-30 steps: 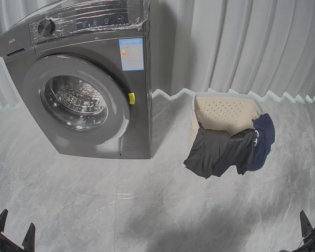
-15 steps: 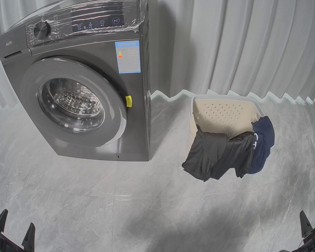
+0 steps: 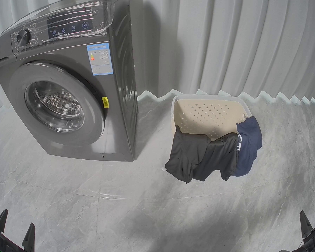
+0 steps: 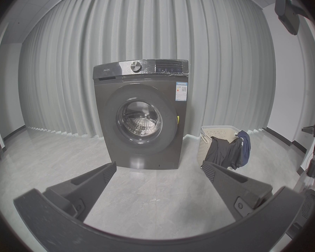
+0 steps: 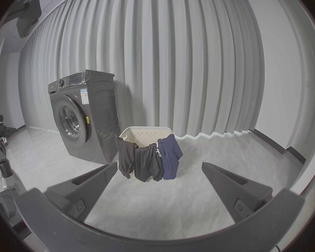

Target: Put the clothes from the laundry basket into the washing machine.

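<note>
Nearest, the left pincer point(image 3: 15, 224) and right pincer point(image 3: 312, 209) hang low over the grey floor point(image 3: 129, 207). Both are released, fingers spread, with nothing between them. Farther off on the floor stands the cream basket point(image 3: 213, 97). A black garment point(image 3: 192, 154) is draped over its near rim and hangs down the outside. A navy garment point(image 3: 248, 140) is slung over the right corner, touching the black one. Left of the basket, just beside it, stands the washer point(image 3: 70, 88), its round door point(image 3: 56, 104) closed. A pale curtain point(image 3: 217, 35) hangs behind both.
</note>
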{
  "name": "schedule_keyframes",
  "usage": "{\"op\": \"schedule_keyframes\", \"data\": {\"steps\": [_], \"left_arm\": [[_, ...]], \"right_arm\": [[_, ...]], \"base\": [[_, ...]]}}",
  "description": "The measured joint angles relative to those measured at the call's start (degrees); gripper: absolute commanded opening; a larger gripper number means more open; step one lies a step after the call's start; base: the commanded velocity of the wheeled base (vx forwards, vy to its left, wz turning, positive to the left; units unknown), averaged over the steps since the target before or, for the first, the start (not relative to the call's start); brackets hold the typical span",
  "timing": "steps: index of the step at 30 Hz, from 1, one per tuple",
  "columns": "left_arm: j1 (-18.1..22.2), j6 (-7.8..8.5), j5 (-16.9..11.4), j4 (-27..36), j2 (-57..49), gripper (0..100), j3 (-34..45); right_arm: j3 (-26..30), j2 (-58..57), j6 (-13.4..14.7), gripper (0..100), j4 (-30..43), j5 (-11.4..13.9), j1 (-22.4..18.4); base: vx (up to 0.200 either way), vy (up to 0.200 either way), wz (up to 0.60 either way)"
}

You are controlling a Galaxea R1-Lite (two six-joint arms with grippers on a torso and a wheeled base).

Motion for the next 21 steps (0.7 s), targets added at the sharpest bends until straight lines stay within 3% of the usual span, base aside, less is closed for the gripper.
{"op": "schedule_keyframes", "data": {"steps": [4, 16, 21], "left_arm": [[-0.01, -0.01, -0.01, -0.02, 0.0, 100, 0.0], [0.0, 0.0, -0.01, -0.04, 0.0, 100, 0.0], [0.0, -0.3, 0.02, -0.02, 0.0, 100, 0.0]], "right_arm": [[0.0, 0.0, -0.01, 100, 0.02, 0.0, 0.0], [0.0, 0.0, 0.0, 100, 0.0, -0.02, 0.02], [0.0, 0.0, 0.0, 100, -0.02, 0.0, 0.02]], "base": [[0.0, -0.2, 0.0], [0.0, 0.0, 0.0], [0.2, 0.0, 0.0]]}}
